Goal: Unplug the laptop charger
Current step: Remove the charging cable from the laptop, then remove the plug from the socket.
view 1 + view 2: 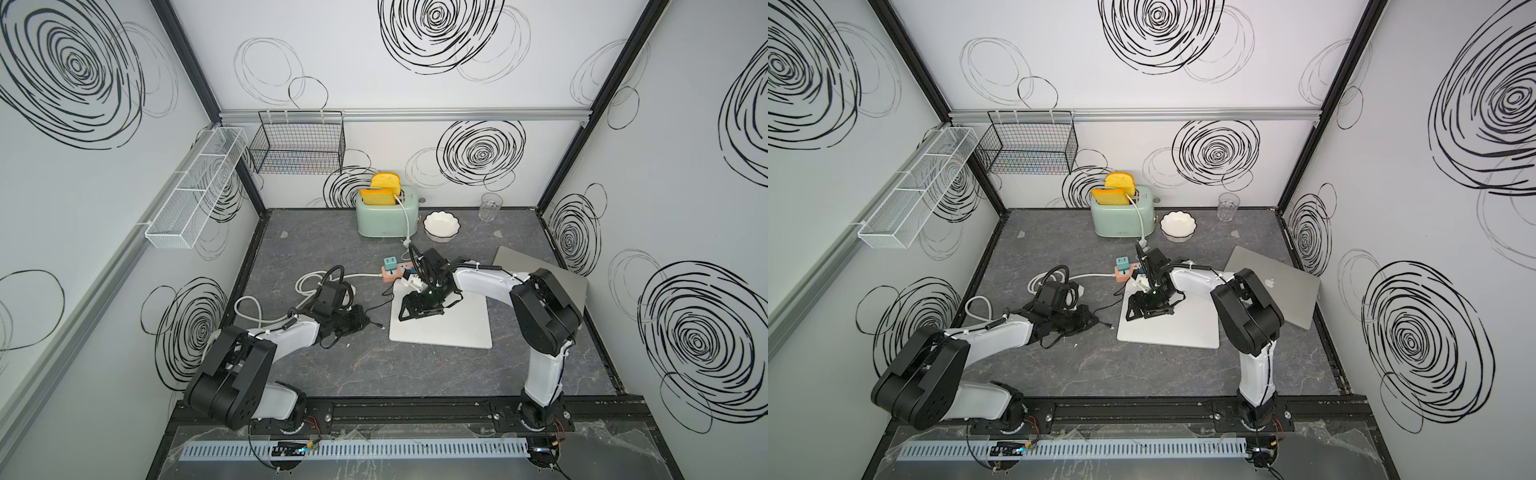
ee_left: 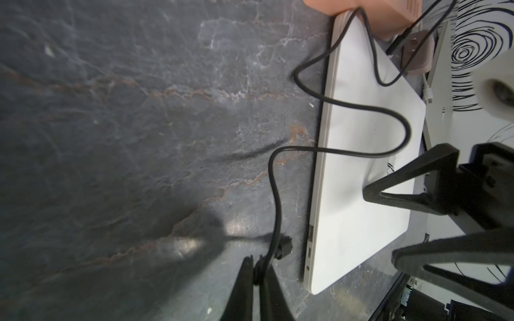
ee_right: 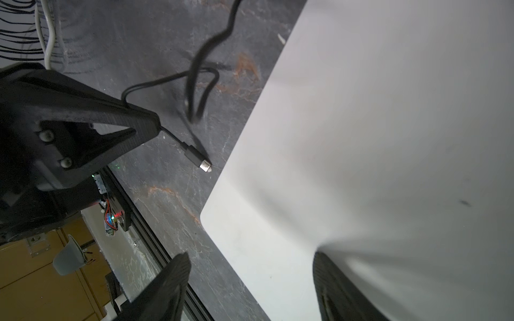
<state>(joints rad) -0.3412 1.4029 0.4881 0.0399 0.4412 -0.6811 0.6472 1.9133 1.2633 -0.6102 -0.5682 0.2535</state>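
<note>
both top views are bright and even, with soft overhead light, faint shadows and a wide lens stretching the corners. the wrist cams are dimmer. the left wrist view has pale glare patches on the dark tabletop (image 2: 111,139). the right wrist view nearly blows out the white laptop (image 3: 389,111), the charger cable (image 3: 192,89) smears, and the right gripper (image 3: 251,278) is blurry up close.
</note>
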